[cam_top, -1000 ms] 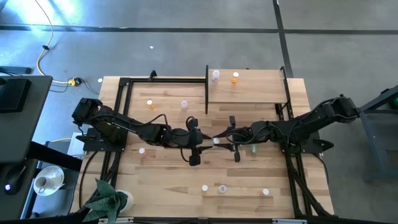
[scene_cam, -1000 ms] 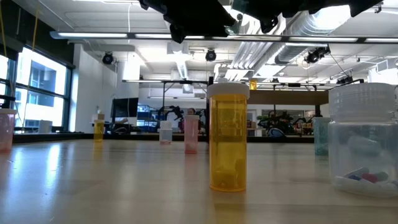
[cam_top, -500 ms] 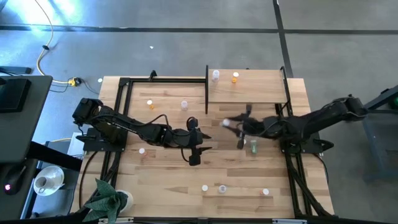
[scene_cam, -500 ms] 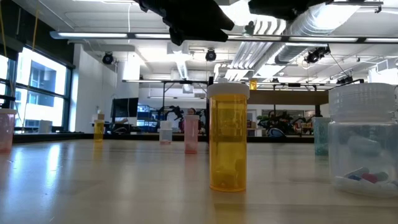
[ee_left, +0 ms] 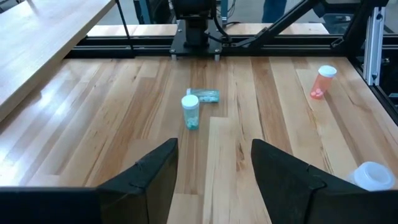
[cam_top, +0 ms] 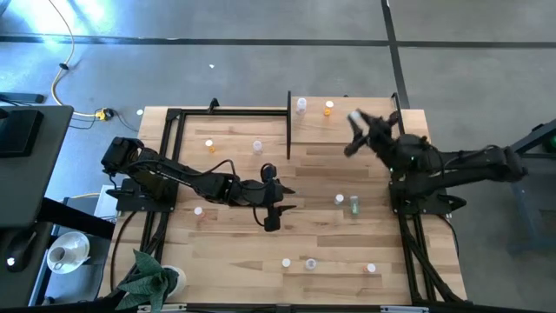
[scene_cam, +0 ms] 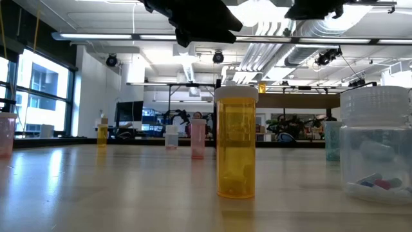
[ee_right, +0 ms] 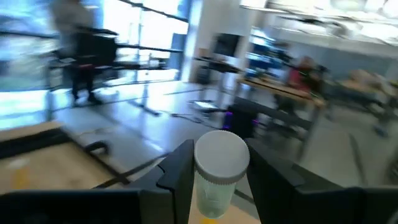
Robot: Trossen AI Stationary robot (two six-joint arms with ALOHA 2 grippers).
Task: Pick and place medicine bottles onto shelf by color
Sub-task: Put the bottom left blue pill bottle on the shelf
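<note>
- My right tool (cam_top: 354, 117) is closed on a clear white-capped bottle (ee_right: 217, 165), held between its fingers above the shelf (cam_top: 347, 130)
- My left tool (ee_left: 214, 171) hangs open and empty over mid-desk (cam_top: 226, 235)
- Ahead of it, well apart, a green bottle (ee_left: 191, 112) stands upright beside one lying flat (ee_left: 205, 95)

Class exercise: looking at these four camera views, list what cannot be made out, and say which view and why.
- Held bottle: right wrist view, body colour hidden between the right gripper fingers.
- Shelf bottles: high view, too small to read contents.
- Both arms: low view, cut off by the top edge.
- Left gripper: empty, nothing hidden.
</note>
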